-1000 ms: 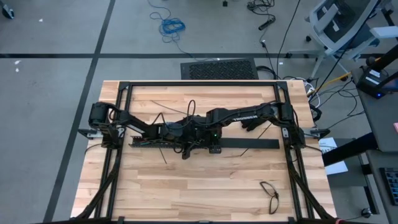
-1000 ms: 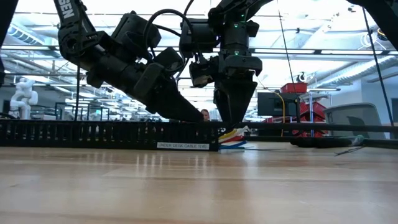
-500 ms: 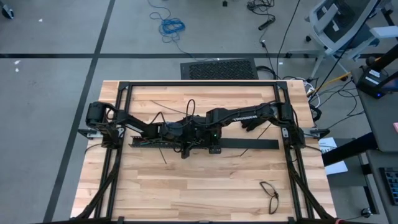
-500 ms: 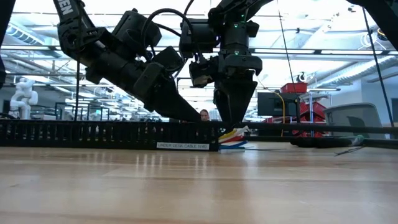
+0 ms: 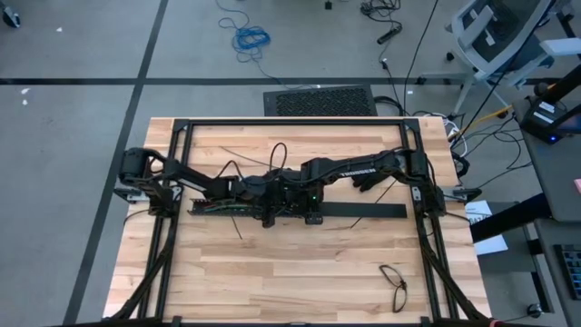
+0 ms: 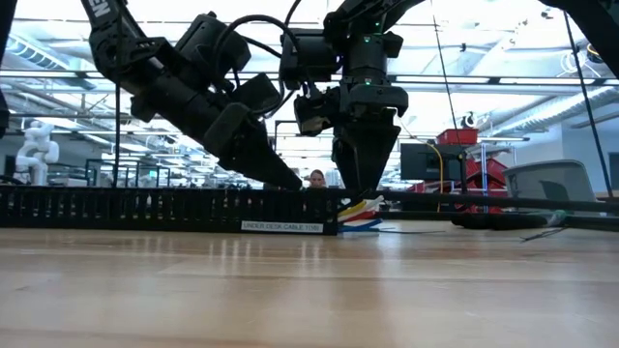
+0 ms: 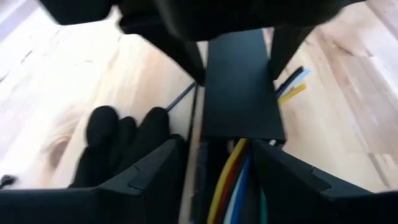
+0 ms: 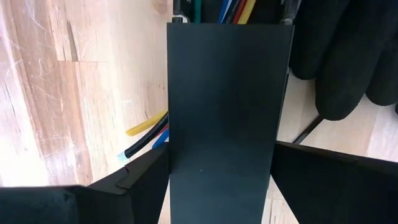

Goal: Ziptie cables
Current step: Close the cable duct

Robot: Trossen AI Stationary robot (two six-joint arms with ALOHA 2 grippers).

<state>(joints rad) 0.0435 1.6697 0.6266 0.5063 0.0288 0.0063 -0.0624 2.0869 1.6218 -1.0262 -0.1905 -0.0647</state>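
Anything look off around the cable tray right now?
Some coloured cable ends poke out sideways from under the flat black cover instead of lying inside the slotted tray. The right hand straddles that cover; the left hand sits over the cables in the tray.

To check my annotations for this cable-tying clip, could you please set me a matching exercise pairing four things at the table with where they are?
Things:
1. left gripper
2. right gripper
3. coloured cables
4. black cable loop

Places:
A. alone on the bare table, on the right arm's side
B. astride the flat black cover
C. lying inside the slotted bar
D. astride the slotted bar's uncovered stretch

Pairs: 1-D, 2-B, 3-C, 4-A
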